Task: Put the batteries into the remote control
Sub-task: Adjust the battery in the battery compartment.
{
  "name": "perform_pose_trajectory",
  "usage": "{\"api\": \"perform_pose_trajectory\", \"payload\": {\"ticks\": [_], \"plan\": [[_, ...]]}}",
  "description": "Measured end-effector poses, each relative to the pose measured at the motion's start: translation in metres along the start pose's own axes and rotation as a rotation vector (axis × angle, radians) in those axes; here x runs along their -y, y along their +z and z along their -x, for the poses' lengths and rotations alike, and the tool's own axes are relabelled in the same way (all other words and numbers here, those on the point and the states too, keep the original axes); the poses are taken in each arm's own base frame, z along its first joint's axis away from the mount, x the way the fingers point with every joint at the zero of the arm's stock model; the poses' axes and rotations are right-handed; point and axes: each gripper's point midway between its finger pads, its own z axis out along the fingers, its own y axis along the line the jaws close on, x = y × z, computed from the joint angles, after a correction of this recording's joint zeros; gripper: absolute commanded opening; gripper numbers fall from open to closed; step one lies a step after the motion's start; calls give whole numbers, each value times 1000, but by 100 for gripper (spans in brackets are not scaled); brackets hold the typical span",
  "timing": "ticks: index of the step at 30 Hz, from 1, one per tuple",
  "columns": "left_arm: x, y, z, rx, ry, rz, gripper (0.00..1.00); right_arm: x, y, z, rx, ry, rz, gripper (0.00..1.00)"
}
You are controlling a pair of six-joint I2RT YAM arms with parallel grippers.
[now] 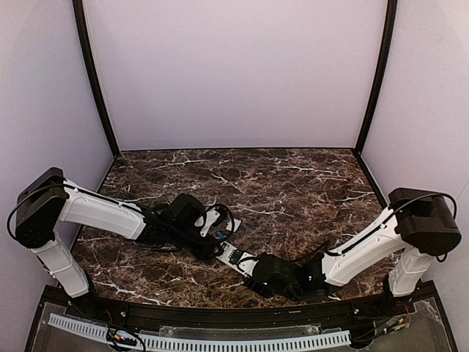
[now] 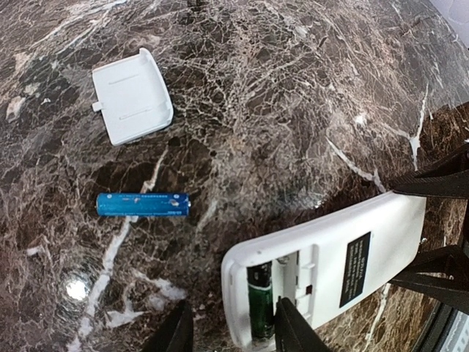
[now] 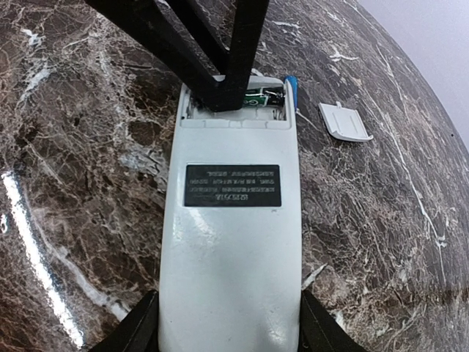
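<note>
The white remote control (image 3: 231, 220) lies back up on the marble, its battery bay open at the far end. One dark green battery (image 2: 260, 304) sits in the bay. A second, blue battery (image 2: 143, 204) lies loose on the table to the left; it also shows in the right wrist view (image 3: 291, 86). My left gripper (image 2: 231, 314) is open and straddles the bay end. One of its fingers (image 2: 287, 323) is inside the bay beside the green battery and the other stands off the remote. My right gripper (image 3: 227, 326) is shut on the remote's near end.
The loose white battery cover (image 2: 132, 95) lies beyond the blue battery; it also shows in the right wrist view (image 3: 344, 122). In the top view both arms meet at the remote (image 1: 236, 255) near the table's front edge. Pale walls enclose the table.
</note>
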Motion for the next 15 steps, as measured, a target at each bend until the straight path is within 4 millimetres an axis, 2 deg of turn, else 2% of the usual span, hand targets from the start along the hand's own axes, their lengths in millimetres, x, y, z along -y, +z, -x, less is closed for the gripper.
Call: {"api": "perform_pose_trajectory", "payload": {"ticks": [6,15], "plan": [[0,3,-1,-12,18,7,41,-3,-1,0,2,2,21,0],[-1,9,-9,-67,80,67,27,-5,-1,0,5,4,35,0]]}}
